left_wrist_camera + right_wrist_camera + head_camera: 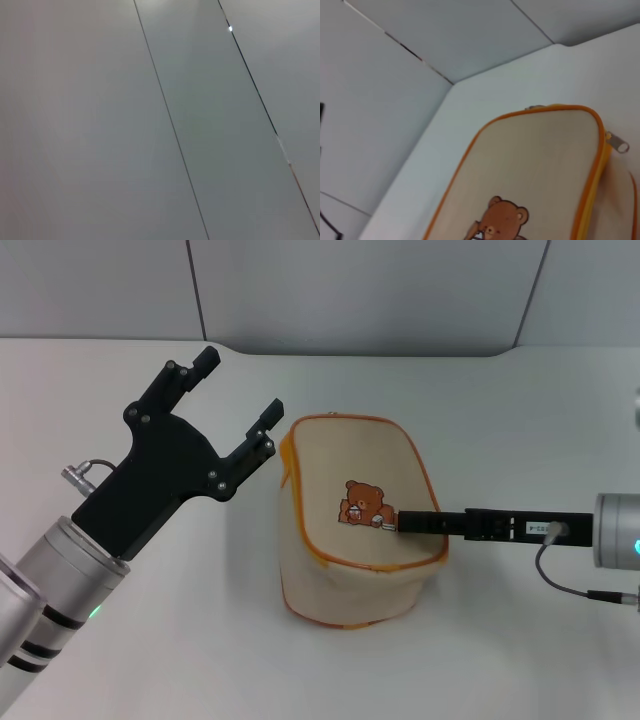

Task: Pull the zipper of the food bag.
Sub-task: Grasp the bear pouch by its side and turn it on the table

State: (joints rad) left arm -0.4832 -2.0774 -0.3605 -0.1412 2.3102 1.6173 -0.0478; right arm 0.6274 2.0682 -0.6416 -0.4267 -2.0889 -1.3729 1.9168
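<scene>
Cream fabric edged in orange piping fills the middle of my head view: the food bag (355, 525) sits on the white counter (150, 660), its bear-printed face turned up toward me. Nearest to me on the left, I see the left claw (228, 408) raised above the counter, released, its two black fingers (192, 368) spread wide and pointing toward the far wall; the bag lies just off to its right side, apart from it, with nothing between the fingers. The left wrist view gives me only grey wall panels (200, 125) and their seams.

On the right, the right claw (402, 523) reaches in level from the side, and its black tip lies over the bag's top face, right beside the small brown bear print (366, 503). I see it edge-on as one dark bar, so I cannot tell whether it is spread or clenched.

Beyond that claw's tip, the right wrist view shows me the bag's far corner, where the zipper (617, 143) runs along the orange trim; its small silvery pull tab hangs free at the corner, well away from the right claw and on the side facing its arm. Farther still, the counter meets the grey wall.
</scene>
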